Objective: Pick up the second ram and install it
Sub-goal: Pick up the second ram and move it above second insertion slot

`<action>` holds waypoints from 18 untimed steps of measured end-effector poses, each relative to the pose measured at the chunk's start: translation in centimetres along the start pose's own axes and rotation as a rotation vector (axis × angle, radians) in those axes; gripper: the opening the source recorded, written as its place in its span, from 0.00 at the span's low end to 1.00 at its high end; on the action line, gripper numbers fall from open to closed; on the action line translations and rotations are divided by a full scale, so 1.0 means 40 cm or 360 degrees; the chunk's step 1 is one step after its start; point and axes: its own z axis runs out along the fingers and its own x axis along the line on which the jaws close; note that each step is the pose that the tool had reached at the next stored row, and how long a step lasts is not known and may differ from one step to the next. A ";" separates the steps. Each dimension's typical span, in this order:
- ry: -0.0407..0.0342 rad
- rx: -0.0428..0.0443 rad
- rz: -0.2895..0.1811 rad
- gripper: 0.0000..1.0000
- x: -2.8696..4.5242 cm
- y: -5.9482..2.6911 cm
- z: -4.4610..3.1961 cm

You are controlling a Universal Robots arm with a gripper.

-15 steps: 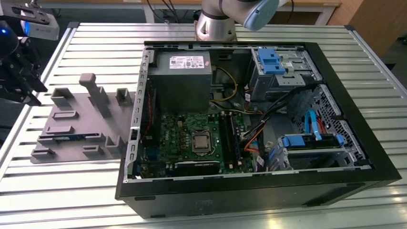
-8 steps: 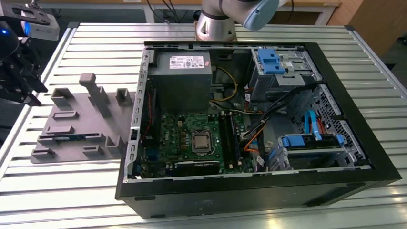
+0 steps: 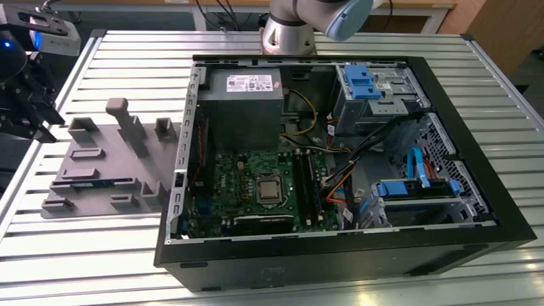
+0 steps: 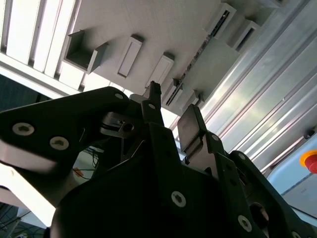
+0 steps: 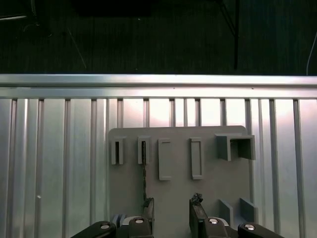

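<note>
Observe that the end effector (image 5: 172, 204) hangs over the grey fixture (image 3: 102, 162), which lies flat on the table (image 3: 127, 64) at the exterior view's left of the open computer case (image 3: 340, 255). Its fingers (image 5: 148, 213) stand apart with nothing between them.

Locate the second ram (image 5: 144, 173) in the first wrist view. It stands on its long edge in a narrow holder of the fixture and reads as a thin dark line. This edge-up stance most likely serves to present both flat faces to the fingers and to keep the contact edge downward, as a slot would require.

The stick lines up nearer to one finger than to the middle of the gap, so you should judge the grasp as not yet made. The memory slots (image 3: 304, 185) lie beside the processor socket. You cannot tell whether they are occupied.
</note>
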 end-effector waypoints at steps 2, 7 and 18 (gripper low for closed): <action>0.0000 0.0000 0.0000 0.42 0.000 0.000 0.003; 0.0000 0.0000 0.0000 0.42 0.001 0.000 0.009; 0.0000 0.0000 0.0000 0.42 0.001 -0.001 0.021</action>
